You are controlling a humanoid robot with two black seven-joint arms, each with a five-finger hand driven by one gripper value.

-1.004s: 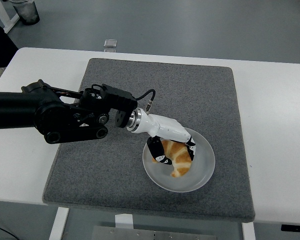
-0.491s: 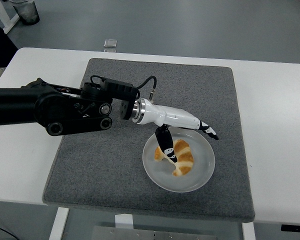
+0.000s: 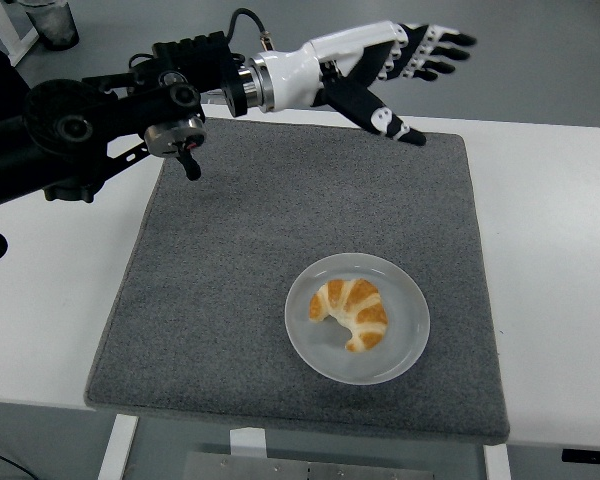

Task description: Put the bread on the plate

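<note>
Golden crescent bread (image 3: 352, 313) lies on round plate (image 3: 405, 350).

Left arm (image 3: 90, 125) runs off frame left, shoulder end not visible. Table (image 3: 570, 260) cut by left + right edges; near-edge legs/brackets cropped at bottom. Cup-like container (image 3: 48, 22) top-left clipped by top edge, contents can't tell. White frame piece beside it and dark shape at far left edge both cropped, unidentifiable. Small grey object (image 3: 220, 88) on floor behind table partly hidden by left hand's wrist, too small to ID. Black item bottom-right corner cut off, can't ID.
</note>
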